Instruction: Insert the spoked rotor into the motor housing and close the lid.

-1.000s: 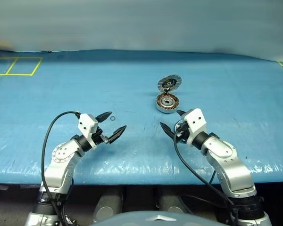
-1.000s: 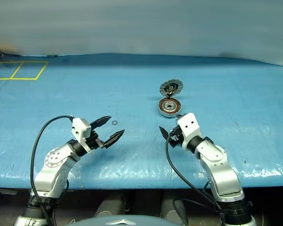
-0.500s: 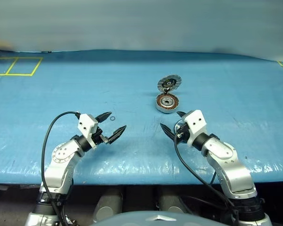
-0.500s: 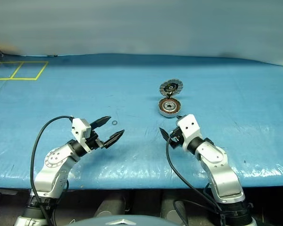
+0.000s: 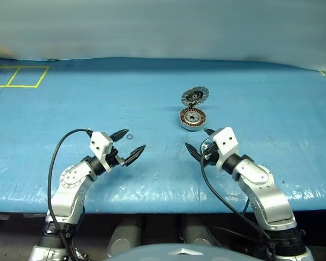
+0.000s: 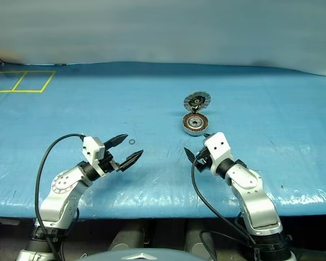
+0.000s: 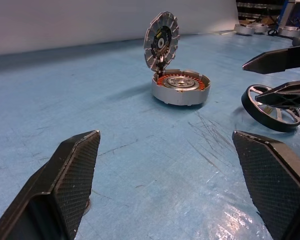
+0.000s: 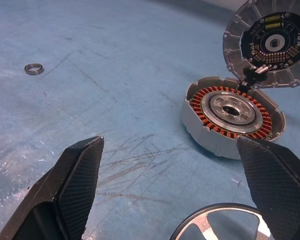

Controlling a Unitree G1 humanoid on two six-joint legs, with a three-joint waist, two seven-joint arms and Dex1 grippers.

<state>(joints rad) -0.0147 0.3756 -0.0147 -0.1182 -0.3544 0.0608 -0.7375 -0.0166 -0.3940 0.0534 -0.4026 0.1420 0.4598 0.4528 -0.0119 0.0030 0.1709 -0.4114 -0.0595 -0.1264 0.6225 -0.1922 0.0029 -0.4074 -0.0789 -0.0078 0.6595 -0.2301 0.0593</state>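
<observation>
Both grippers are hovering with jaws spread wide and empty over the blue surface (image 5: 152,98). The spoked rotor (image 7: 272,107) is lying right under the right gripper (image 5: 198,142). Just past it the motor housing (image 5: 193,118) is sitting with its lid (image 5: 195,97) standing upright. A small ring (image 5: 130,138) is lying beside the left gripper (image 5: 128,144), with bare blue sheet stretching between the two grippers.
</observation>
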